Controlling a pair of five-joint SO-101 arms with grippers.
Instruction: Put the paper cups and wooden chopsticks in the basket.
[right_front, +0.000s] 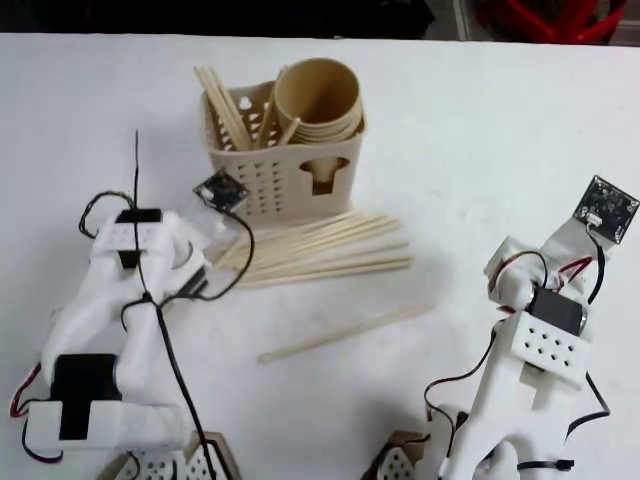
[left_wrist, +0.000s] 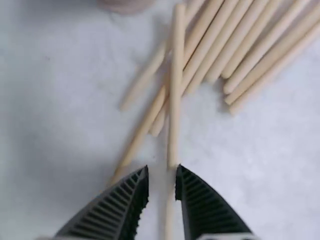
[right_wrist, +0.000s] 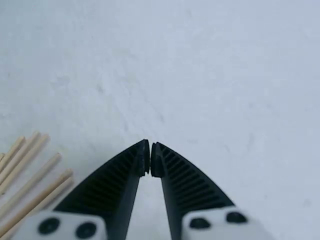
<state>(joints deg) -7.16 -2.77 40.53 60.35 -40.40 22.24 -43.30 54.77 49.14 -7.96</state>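
A beige slotted basket (right_front: 280, 185) holds a stack of paper cups (right_front: 318, 95) and a few wooden chopsticks (right_front: 225, 105). A pile of chopsticks (right_front: 330, 250) lies on the table just in front of it, and a single chopstick (right_front: 345, 333) lies nearer to me. My left gripper (left_wrist: 161, 172) is low at the pile's left end (right_front: 200, 275). It is open by a narrow gap, straddling one chopstick (left_wrist: 175, 90) that crosses over the others. My right gripper (right_wrist: 150, 157) is shut and empty over bare table, with chopstick ends (right_wrist: 30, 175) off to one side.
My right arm (right_front: 535, 330) stands to the right of the pile, apart from it. Black cables (right_front: 150, 290) trail over the left arm. The table's far edge (right_front: 450, 38) runs behind the basket. Free white tabletop lies between the arms.
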